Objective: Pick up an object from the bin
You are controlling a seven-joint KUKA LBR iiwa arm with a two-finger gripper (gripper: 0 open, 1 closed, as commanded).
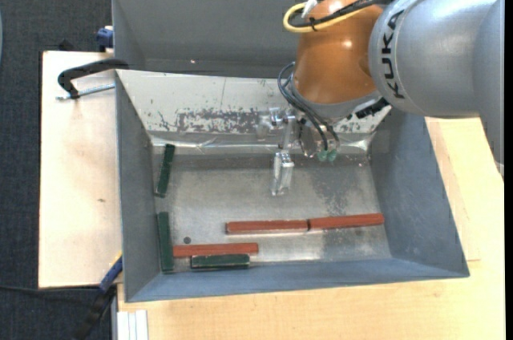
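Observation:
My gripper [280,184] hangs below the orange wrist cover over the bin floor, a little behind the middle. Nothing lies right under it. Nearest to it are two long red-brown bars lying end to end in front of it: one [267,228] just in front and to its left, the other [346,221] to the right. A third red-brown bar [215,249] lies further front left, with a short dark green bar [220,261] right against its front side.
A dark green bar [165,170] leans along the left wall and another [163,242] lies in the front left corner. A small dark speck [187,240] sits near the third red-brown bar. The arm crosses the bin's back right corner.

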